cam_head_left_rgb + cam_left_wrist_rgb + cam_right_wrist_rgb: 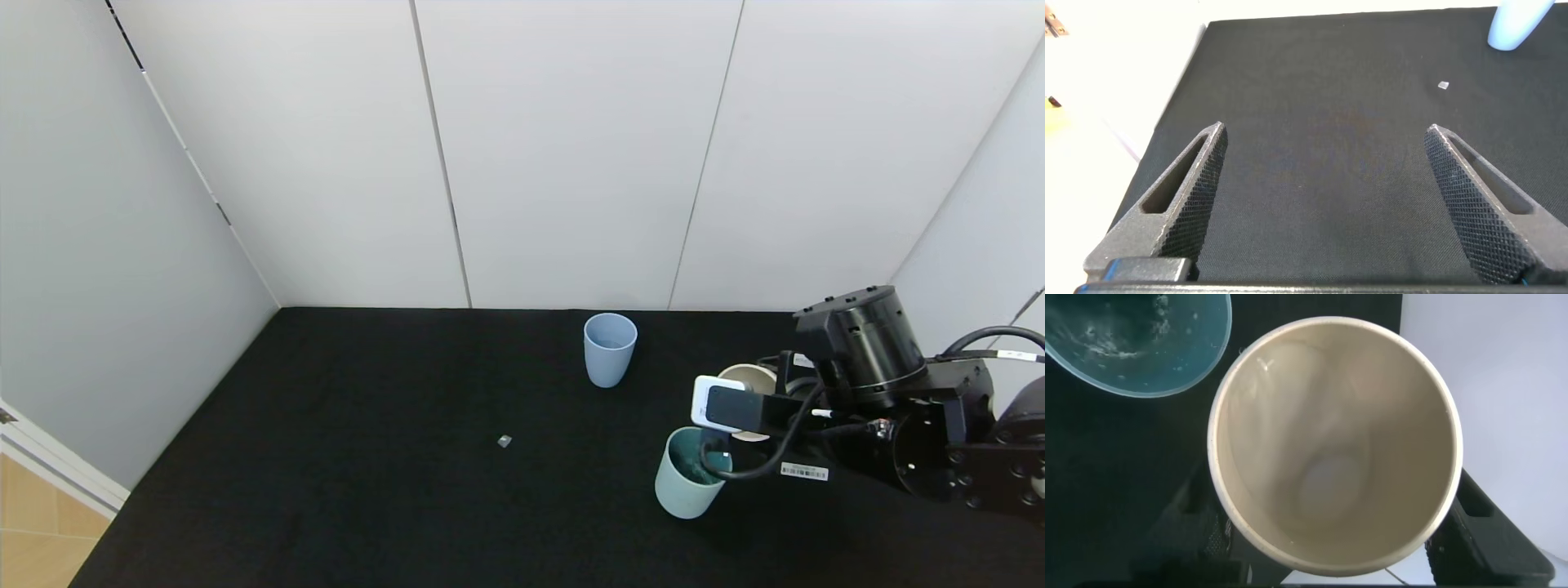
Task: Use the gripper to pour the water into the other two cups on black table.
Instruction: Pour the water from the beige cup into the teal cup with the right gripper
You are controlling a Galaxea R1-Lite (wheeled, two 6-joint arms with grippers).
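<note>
My right gripper [759, 408] is shut on the cream-beige cup [744, 377] and holds it tilted just above and beside the light teal cup [686, 478] at the table's right front. In the right wrist view the cream cup [1335, 441] fills the frame between the gripper [1339, 539] fingers, and its inside looks nearly empty. The teal cup [1143, 343] lies close by its rim, with water and droplets [1118, 339] inside. The periwinkle blue cup [610, 349] stands upright farther back, also seen in the left wrist view [1515, 24]. My left gripper [1327, 135] is open and empty over the black table [1323, 188].
A tiny grey speck [504, 441] lies on the black table [367, 457] left of the teal cup, and shows in the left wrist view [1443, 85]. White wall panels close the back and both sides. The table's left edge borders a wooden floor [33, 523].
</note>
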